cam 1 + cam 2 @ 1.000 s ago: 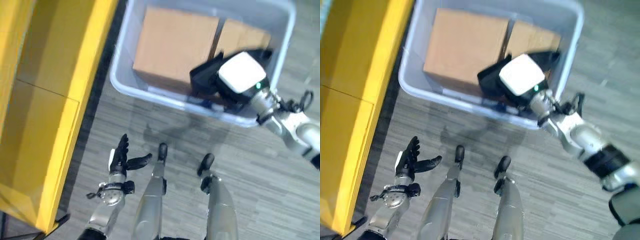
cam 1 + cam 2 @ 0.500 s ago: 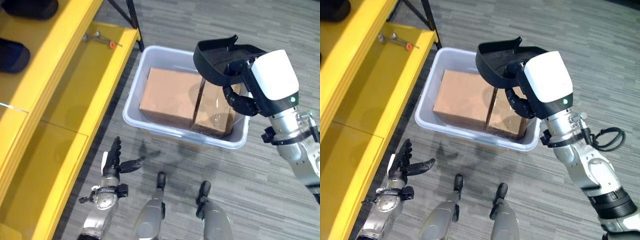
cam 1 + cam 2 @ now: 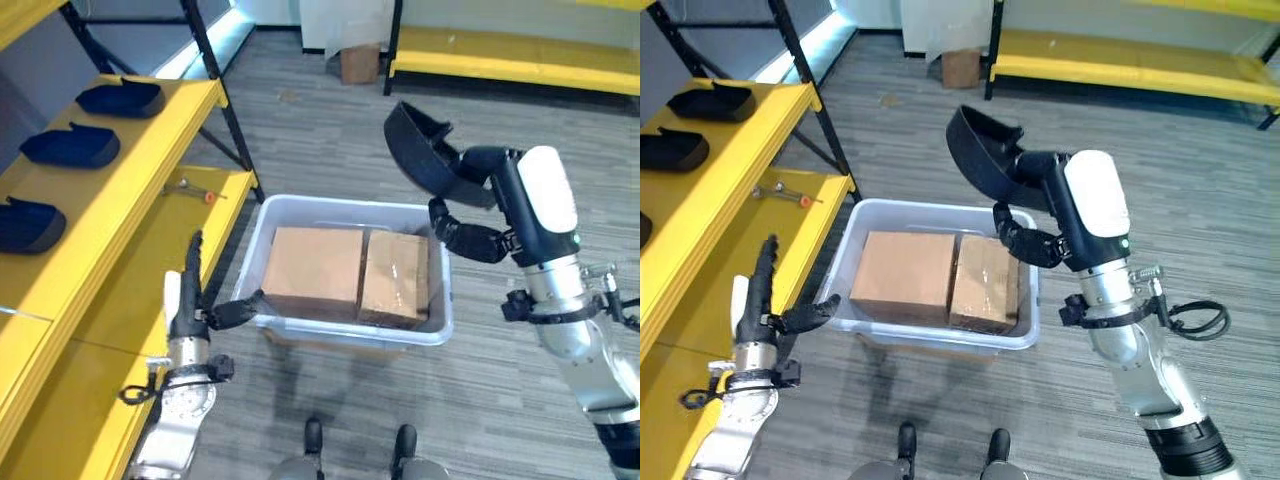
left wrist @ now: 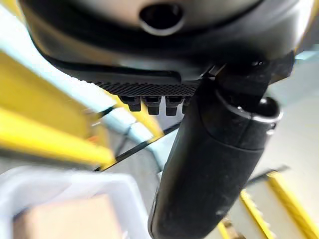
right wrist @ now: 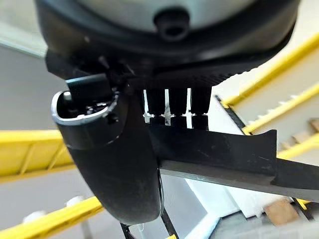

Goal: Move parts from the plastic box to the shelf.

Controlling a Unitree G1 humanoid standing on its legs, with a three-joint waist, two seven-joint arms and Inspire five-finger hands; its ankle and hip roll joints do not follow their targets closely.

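My right hand (image 3: 478, 240) is up above the right end of the pale plastic box (image 3: 348, 337), shut on a black curved shell part (image 3: 425, 160). In the right wrist view the thumb (image 5: 117, 164) and fingers pinch that part's flat edge (image 5: 219, 159). Two brown cardboard boxes (image 3: 315, 272) fill the plastic box side by side. My left hand (image 3: 192, 310) is open beside the box's left wall, fingers straight forward and thumb (image 4: 204, 164) pointing at the box. The yellow shelf (image 3: 110, 180) runs along the left and carries three dark parts (image 3: 70, 147) on its upper level.
A small tool with a red tip (image 3: 190, 188) lies on the shelf's lower level. The shelf's black upright (image 3: 225, 120) stands between shelf and box. Far behind are a low yellow rack (image 3: 510, 55) and a small carton (image 3: 355, 62) on grey floor.
The right hand has lifted the black part out of the plastic box and raised it high. The camera has tilted up, bringing the shelf's upper level into view. The left hand stays open.
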